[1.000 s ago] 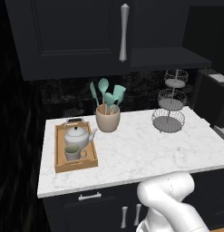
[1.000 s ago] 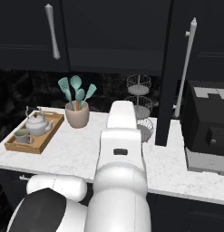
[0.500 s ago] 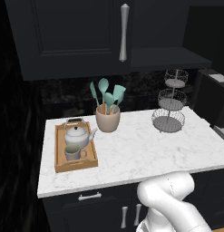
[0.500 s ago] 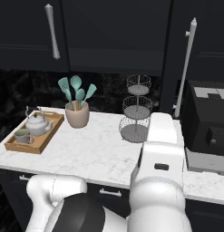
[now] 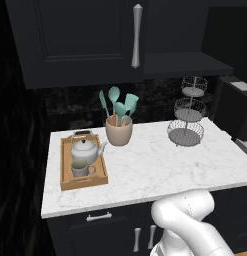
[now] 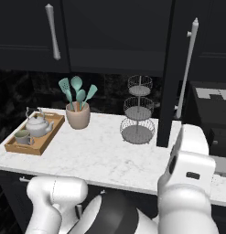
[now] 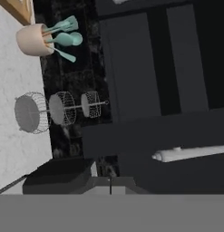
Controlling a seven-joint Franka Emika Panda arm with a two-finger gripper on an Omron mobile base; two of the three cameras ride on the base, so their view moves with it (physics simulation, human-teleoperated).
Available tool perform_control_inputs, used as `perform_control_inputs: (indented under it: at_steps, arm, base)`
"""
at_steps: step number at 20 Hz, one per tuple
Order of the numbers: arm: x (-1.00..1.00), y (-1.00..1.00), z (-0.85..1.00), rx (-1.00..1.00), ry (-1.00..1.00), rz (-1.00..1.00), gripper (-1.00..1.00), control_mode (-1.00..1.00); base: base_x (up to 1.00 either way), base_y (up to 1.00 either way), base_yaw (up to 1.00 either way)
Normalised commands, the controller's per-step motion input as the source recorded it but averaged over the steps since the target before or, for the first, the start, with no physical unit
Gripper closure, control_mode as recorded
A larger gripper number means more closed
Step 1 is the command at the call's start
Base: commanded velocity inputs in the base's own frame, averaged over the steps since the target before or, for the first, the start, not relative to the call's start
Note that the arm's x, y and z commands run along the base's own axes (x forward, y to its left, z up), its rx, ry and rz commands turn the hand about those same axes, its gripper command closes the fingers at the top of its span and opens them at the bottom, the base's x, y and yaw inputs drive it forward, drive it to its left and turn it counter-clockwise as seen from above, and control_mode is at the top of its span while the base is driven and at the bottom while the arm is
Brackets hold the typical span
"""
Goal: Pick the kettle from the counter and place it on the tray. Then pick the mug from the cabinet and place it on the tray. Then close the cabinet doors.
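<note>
Gripper state: can't tell, fingertips not visible; hand view is rolled sideways, facing a black cabinet door [image 7: 131,68] with its silver bar handle [image 7: 190,153] lower right. Kettle [image 5: 86,148] and mug [image 5: 80,168] both sit in the tray [image 5: 65,172], left side of the counter [image 5: 155,165] in the left base view. Tan utensil pot [image 5: 118,131] just right of the tray; wire tiered stand [image 5: 187,117] at right. Right door [image 6: 176,68] edge-on, ajar, in the right base view.

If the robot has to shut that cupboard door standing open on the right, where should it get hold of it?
Probably by the long silver bar handle on the open cabinet door. The bar runs vertically and stands off the panel, so the gripper could close around it from the front, fingers either side. Pushing flat on the door's face might do as well.
</note>
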Motion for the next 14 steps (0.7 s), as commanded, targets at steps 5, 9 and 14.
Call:
perform_control_inputs:
  at_steps: [5,9,14]
  arm:
    - [0.43,-0.61,-0.35,0.10,0.00,-0.06,1.00,-1.00]
    - [0.62,-0.49,-0.27,0.13,0.00,-0.01,1.00,-1.00]
    - [0.69,-0.60,-0.17,0.16,0.00,0.00,1.00,-1.00]
  base:
    - [0.00,0.00,0.00]
    - [0.00,0.00,0.00]
    - [0.00,0.00,0.00]
